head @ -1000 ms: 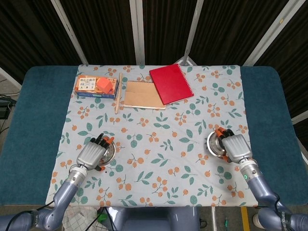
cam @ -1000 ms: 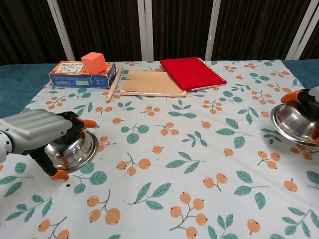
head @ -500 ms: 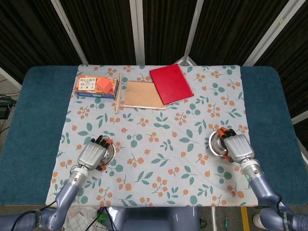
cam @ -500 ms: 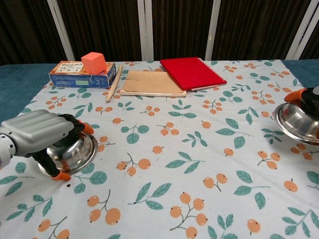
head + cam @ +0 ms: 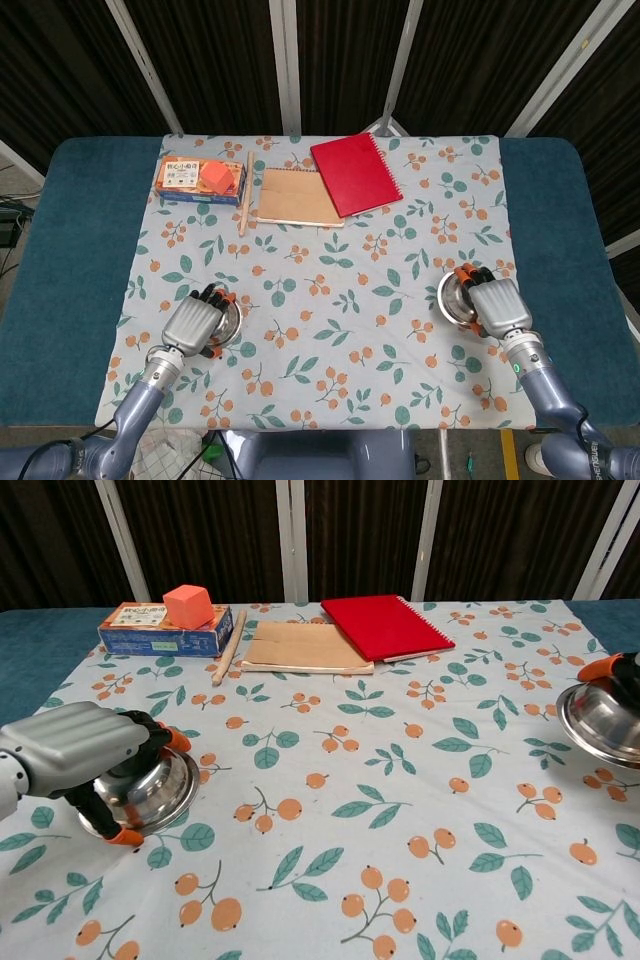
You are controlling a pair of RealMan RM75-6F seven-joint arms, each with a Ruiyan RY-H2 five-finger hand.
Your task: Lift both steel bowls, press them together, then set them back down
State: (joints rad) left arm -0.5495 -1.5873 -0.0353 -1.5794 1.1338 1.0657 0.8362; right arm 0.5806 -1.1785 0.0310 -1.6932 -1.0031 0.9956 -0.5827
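Left hand [image 5: 75, 748] clasps left bowl [image 5: 150, 785] beneath palm; right hand [image 5: 497, 306] clasps right bowl [image 5: 455, 299]. Risk: slick rim slipping, bowl tipping on release.

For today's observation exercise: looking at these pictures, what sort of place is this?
Probably a robot test or lab workstation, not a home: a padded table under a floral cloth, dark curtains on metal frames behind, and assorted props such as a red notebook.

Robot test lab: black curtain [image 5: 340, 60] on metal poles [image 5: 285, 65] backs a cloth-covered table [image 5: 60, 260].
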